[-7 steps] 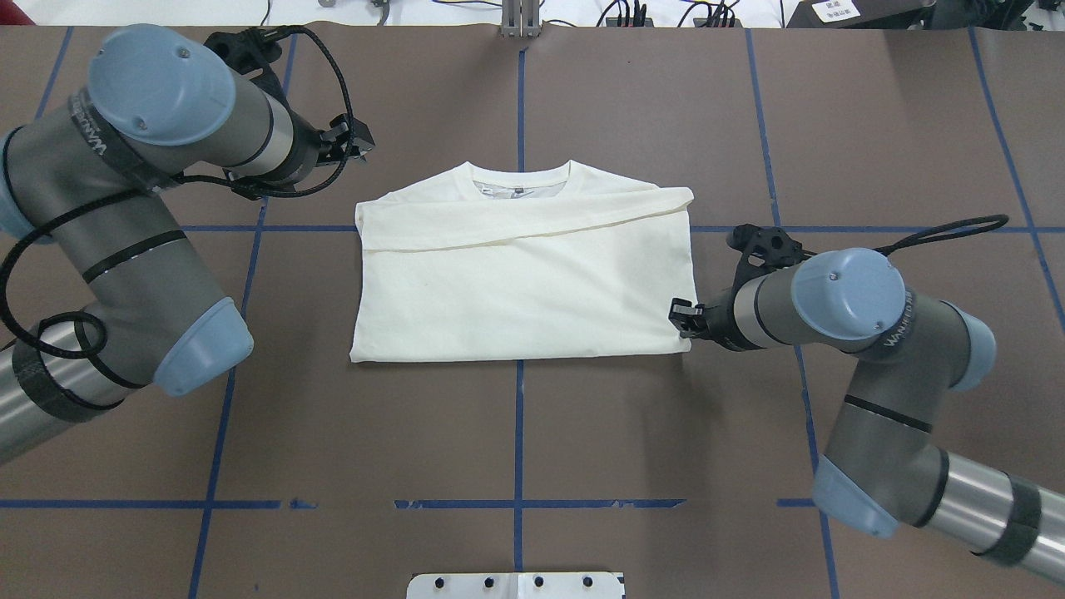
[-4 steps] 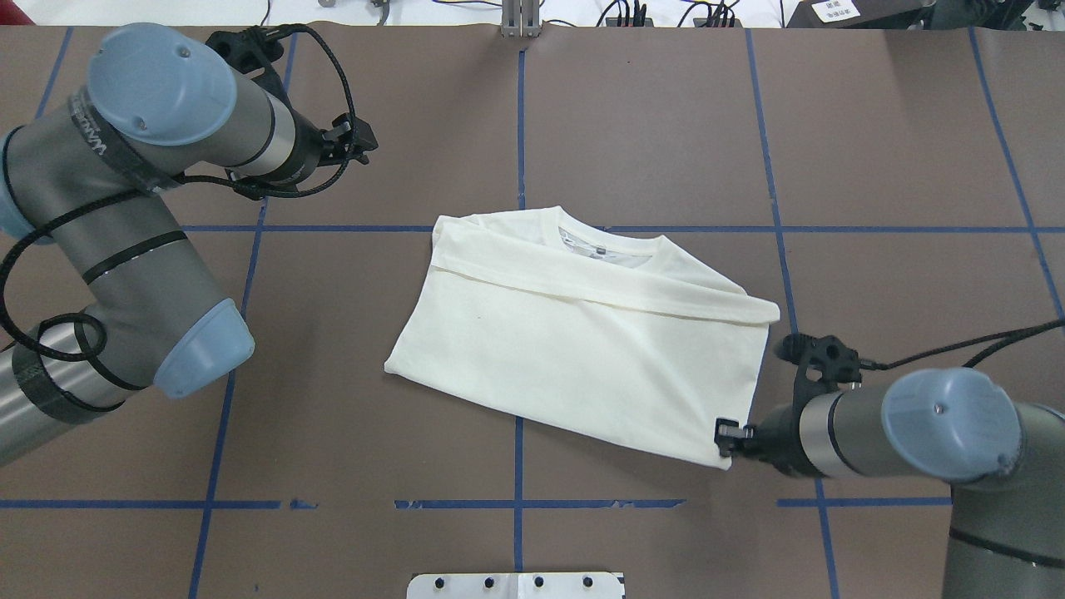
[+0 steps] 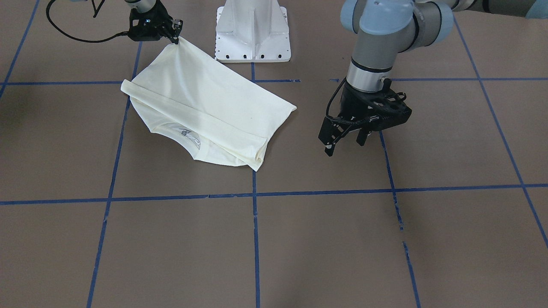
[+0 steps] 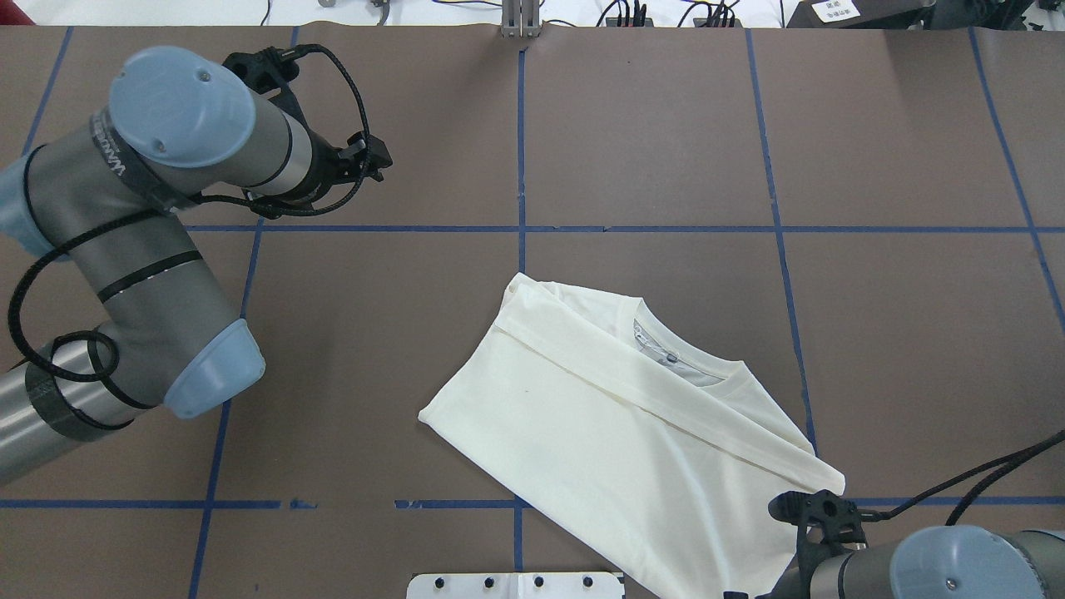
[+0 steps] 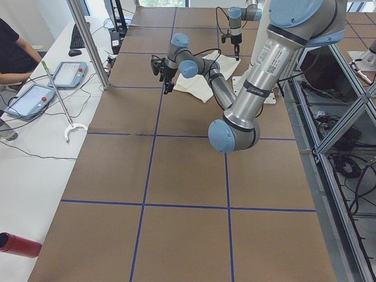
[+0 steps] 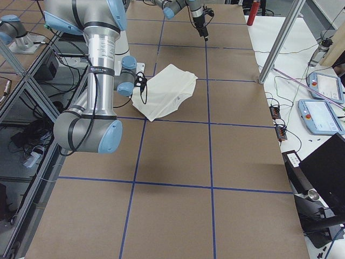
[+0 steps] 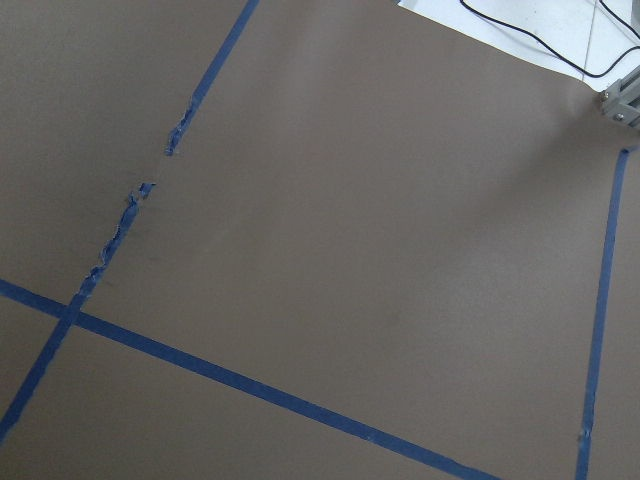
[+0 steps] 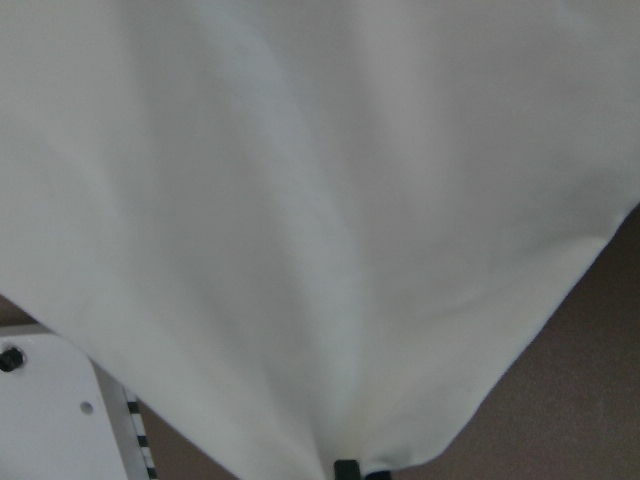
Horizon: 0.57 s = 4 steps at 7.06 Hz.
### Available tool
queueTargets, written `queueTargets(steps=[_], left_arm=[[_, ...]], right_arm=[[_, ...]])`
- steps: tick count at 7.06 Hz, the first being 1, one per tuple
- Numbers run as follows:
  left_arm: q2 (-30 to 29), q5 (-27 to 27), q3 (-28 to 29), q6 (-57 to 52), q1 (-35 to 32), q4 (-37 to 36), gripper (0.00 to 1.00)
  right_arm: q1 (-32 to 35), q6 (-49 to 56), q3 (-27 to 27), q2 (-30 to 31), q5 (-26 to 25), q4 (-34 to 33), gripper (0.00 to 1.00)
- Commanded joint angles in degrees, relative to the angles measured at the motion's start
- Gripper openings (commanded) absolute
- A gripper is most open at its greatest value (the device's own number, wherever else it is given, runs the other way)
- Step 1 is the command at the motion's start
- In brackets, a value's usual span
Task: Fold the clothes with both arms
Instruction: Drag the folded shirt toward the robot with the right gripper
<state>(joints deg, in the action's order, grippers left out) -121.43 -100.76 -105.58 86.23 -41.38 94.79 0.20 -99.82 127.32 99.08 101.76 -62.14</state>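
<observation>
Folded cream T-shirt (image 4: 616, 433), plain side up, corner pinched in right gripper (image 3: 176, 37); left gripper (image 3: 345, 143) agape.

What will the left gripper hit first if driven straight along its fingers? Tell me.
Probably the bare brown table: the left gripper points steeply down, open, and its wrist view shows mostly that surface and blue tape. The T-shirt lies off to one side.

Not much to read here. The black strap (image 4: 116, 156) on the left arm (image 4: 154, 254) has white lettering, looks like "WANHEIDA", but I wouldn't swear to it. The shirt (image 4: 599, 449) has a neck tag (image 4: 666, 356), too small to read. Same for the white label (image 4: 834, 10) past the table's far edge.
</observation>
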Motion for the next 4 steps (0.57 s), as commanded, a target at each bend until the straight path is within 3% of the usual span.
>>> queueTargets(steps=[1, 4], left_arm=[[0.0, -0.1, -1.2, 2.4, 3.1, 0.0, 0.99], [0.7, 0.7, -2.3, 19.1, 16.2, 0.3, 0.9]], right_arm=[[0.2, -0.6, 2.4, 0.3, -3.4, 0.5, 1.0], [15.8, -1.1, 7.5, -1.7, -4.3, 0.6, 1.0]])
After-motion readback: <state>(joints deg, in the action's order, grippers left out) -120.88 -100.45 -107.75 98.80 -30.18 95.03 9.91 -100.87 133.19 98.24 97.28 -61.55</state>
